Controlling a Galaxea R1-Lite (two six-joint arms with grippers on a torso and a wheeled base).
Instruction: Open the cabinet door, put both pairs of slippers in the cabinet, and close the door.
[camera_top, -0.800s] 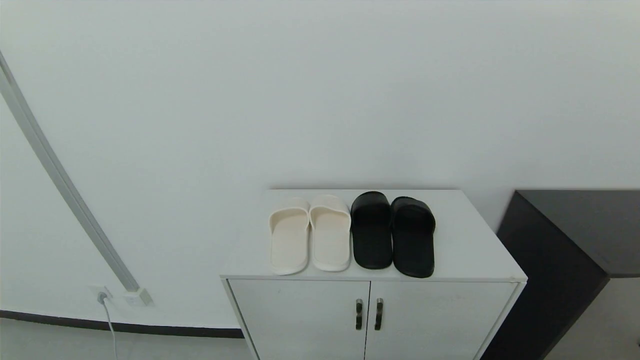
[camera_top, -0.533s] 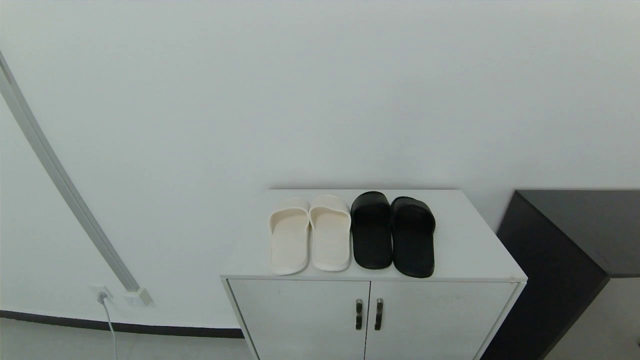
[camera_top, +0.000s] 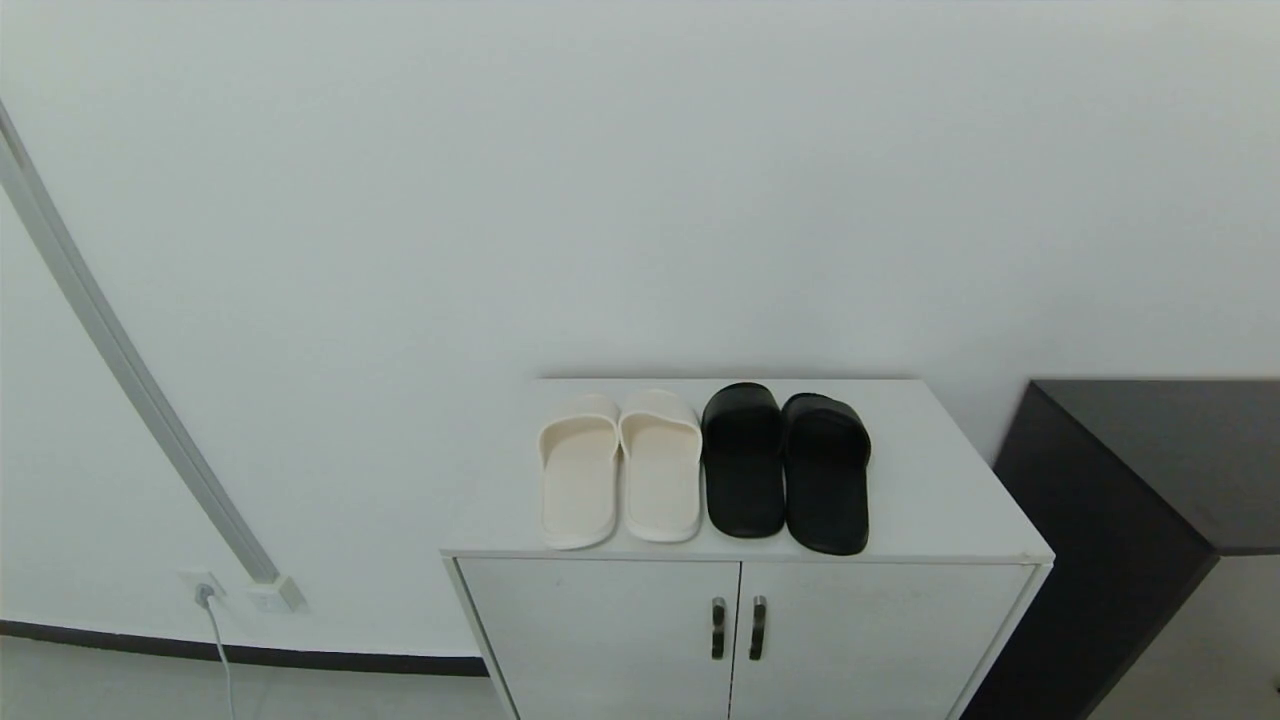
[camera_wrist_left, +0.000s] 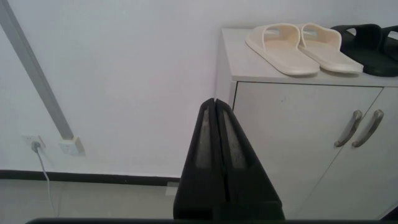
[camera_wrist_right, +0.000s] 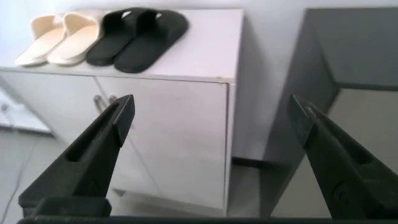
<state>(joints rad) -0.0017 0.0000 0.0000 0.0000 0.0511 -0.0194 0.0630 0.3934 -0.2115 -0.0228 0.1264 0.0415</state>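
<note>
While the left gripper (camera_wrist_left: 215, 102) sits pressed together before the cabinet (camera_wrist_left: 298, 124) — the right gripper (camera_wrist_right: 211, 102) gapes wide.

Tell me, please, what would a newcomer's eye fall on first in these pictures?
The cream slippers and the black slippers stand side by side on top of the white cabinet, whose doors are shut. Facing the cabinet, the left gripper has its fingers pressed together, while the right gripper has its fingers spread wide.
</note>
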